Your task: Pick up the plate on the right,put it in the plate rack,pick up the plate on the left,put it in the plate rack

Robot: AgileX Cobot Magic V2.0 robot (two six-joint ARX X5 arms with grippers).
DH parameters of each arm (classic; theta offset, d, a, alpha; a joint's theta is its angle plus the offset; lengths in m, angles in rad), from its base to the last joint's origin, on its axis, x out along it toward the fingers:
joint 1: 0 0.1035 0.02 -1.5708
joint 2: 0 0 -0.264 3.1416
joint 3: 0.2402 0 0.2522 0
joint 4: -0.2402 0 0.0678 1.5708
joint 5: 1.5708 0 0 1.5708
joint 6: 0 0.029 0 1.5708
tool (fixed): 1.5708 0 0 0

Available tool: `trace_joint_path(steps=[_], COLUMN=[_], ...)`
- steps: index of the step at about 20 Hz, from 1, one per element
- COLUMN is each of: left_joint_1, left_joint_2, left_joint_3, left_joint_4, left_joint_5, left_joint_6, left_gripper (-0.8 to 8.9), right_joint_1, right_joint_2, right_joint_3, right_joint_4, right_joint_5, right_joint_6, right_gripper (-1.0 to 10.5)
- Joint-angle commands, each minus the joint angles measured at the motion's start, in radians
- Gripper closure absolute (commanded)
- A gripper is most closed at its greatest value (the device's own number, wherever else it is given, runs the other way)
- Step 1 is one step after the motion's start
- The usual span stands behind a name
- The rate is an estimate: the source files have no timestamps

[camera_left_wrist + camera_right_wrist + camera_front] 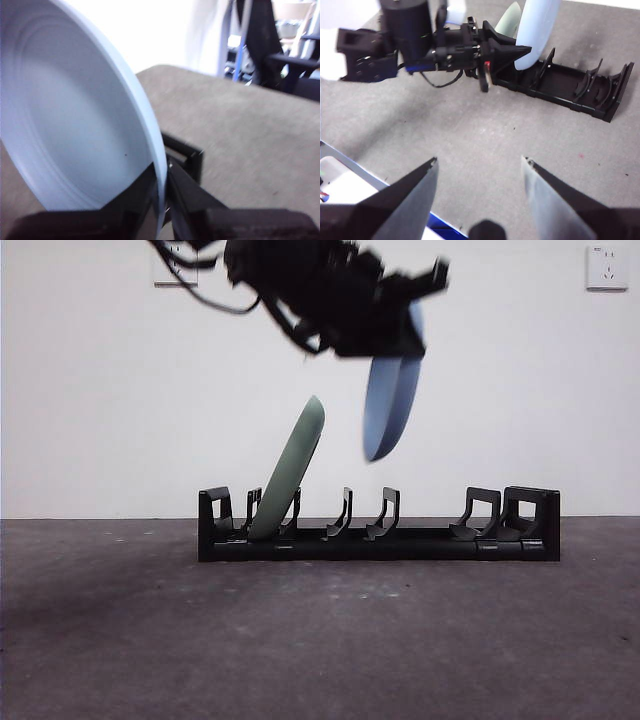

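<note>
The black plate rack (380, 540) lies across the middle of the table. A green plate (290, 475) leans in one of its left slots. A pale blue plate (390, 410) hangs edge-down above the rack's middle dividers, clear of them. My left gripper (405, 335) is shut on its upper rim. In the left wrist view the two jaws pinch the blue plate (65, 115) at its edge, with the left gripper (162, 172) over the rack's middle. My right gripper (480, 162) stands open and holds nothing, back from the rack (570, 92), watching the blue plate (537, 30) and green plate (507, 20).
Grey felt covers the table in front of the rack. A white and blue box edge (340, 180) sits near my right gripper. Wall sockets (607, 267) are on the white wall behind. Dark chairs (280, 50) stand beyond the table.
</note>
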Motion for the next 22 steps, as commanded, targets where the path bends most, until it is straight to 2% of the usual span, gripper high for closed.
trace_joint_path(steps=[1, 12, 20, 21, 22], left_joint_1=[0.017, 0.042, 0.044, 0.044, 0.043], left_joint_2=[0.035, 0.141, 0.144, 0.145, 0.145], left_joint_3=[0.002, 0.002, 0.002, 0.002, 0.002], left_joint_4=[0.014, 0.011, -0.075, -0.087, -0.092], left_joint_5=[0.01, 0.024, 0.017, 0.017, 0.017], left_joint_6=[-0.002, -0.003, 0.005, 0.005, 0.005], left_gripper=[8.22, 8.22, 8.1, 7.92, 7.25], right_joint_1=[0.001, 0.001, 0.001, 0.001, 0.001], right_joint_2=[-0.003, -0.003, -0.003, -0.003, -0.003], right_joint_3=[-0.005, -0.005, -0.006, -0.006, -0.006], right_joint_4=[0.006, 0.006, -0.002, -0.004, -0.006], right_joint_5=[0.004, -0.004, -0.005, -0.004, -0.004], right_joint_6=[-0.02, -0.023, -0.025, -0.025, -0.025], right_gripper=[6.6, 6.6, 6.6, 6.6, 6.6])
